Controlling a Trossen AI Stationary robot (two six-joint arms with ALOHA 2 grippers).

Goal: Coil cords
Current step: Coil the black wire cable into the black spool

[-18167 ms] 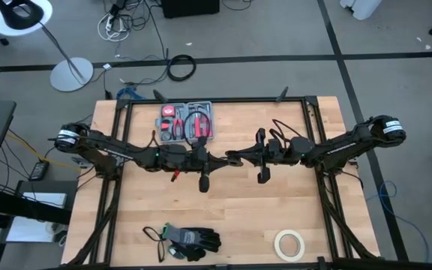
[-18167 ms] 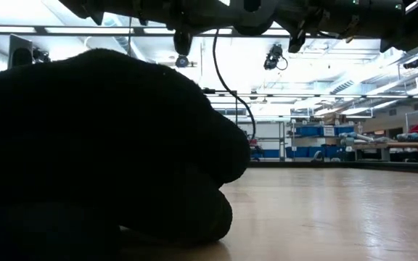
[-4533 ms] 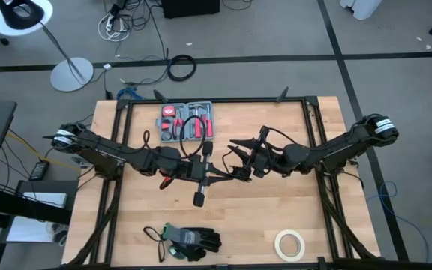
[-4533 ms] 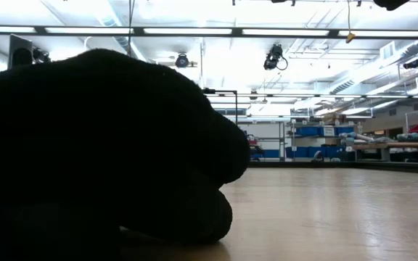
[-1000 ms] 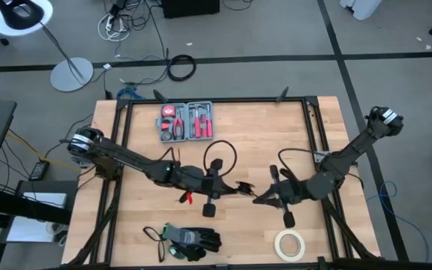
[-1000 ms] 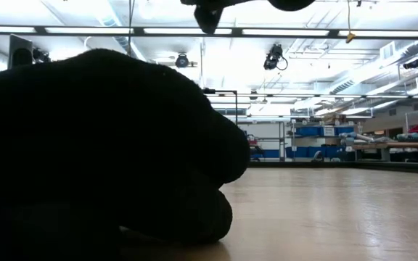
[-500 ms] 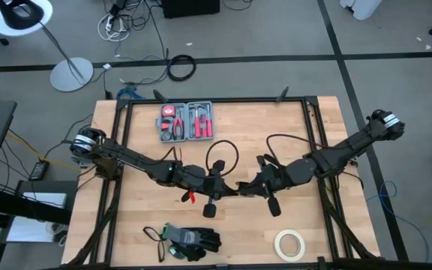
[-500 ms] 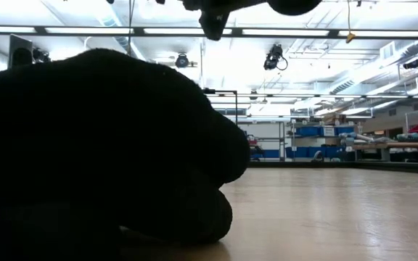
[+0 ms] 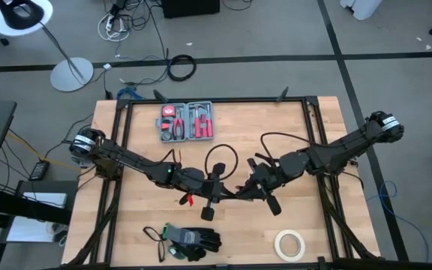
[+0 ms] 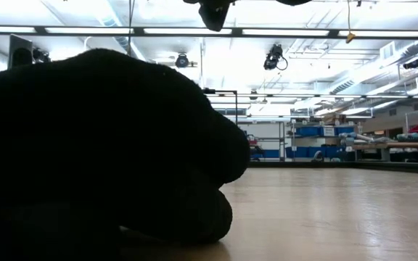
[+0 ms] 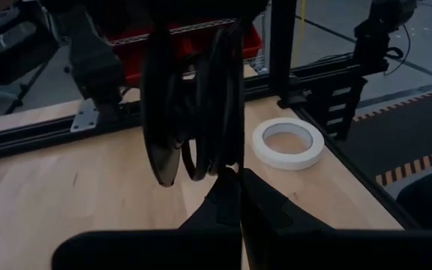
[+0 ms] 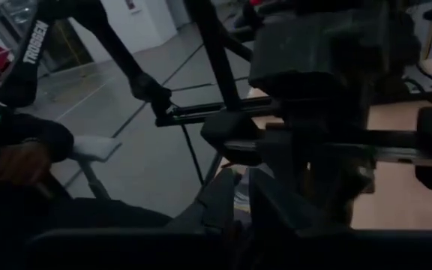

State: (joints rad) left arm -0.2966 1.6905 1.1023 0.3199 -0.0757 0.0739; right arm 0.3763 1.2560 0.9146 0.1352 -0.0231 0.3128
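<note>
The wooden table (image 9: 306,217) is the biggest thing, and only the high view shows all of it. The left arm (image 9: 133,161) comes in from 9 o'clock. The right arm (image 9: 328,154) comes in from 3 o'clock. They meet near the middle of the table.

In the low view, a big dark shape (image 10: 100,145) fills most of the left half of the picture, and I cannot tell what it is. That view shows none of the work on the table.

The high view shows a tool case (image 9: 187,121) at 11 o'clock, black gloves (image 9: 193,240) at 7 o'clock and a tape roll (image 9: 289,244) at 5 o'clock. The left wrist view also shows the tape roll (image 11: 287,142), lying flat near the black frame.

The cord (image 9: 220,156) is near the middle of the table. From above it looks like a small dark bundle at the gripper tips. The left wrist view shows more: the cord (image 11: 201,112) hangs in a few loops, up off the wood.

The left gripper (image 9: 229,192) is closed tight. In its own view the left gripper (image 11: 235,180) pinches the bottom of the loops.

The right gripper (image 9: 244,187) is just beside the left one. In the right wrist view, the right gripper (image 12: 244,199) points at dark arm parts. It is nearly closed, and it holds nothing.
</note>
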